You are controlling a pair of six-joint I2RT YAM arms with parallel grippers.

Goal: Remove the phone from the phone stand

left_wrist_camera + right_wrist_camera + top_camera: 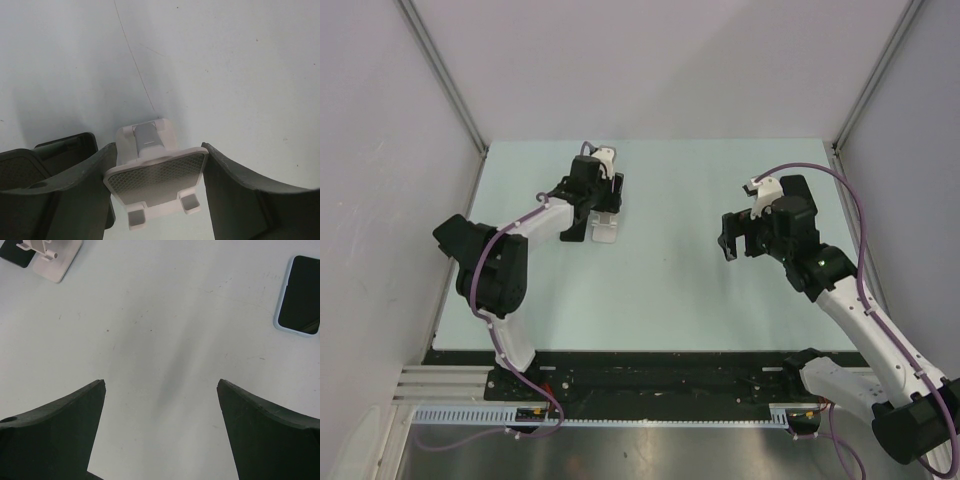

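A pale table (670, 290) sits inside a white-walled enclosure (650, 70), with both arms reaching over it from the near edge.

Toward the far left of the table, the left gripper (159, 150) is clamped on the phone stand (157, 177). Its dark fingers (235, 185) press against the two side edges of the stand's tilted plate. The plate's grey textured pad and the two small lips at its lower edge show in full in the left wrist view.

The phone (299, 296) lies flat on the table, dark screen up, in a light blue case. It is well apart from the stand and off to the right in the right wrist view.

The right gripper (161, 385) hovers above bare table with its jaws spread wide, touching nothing.
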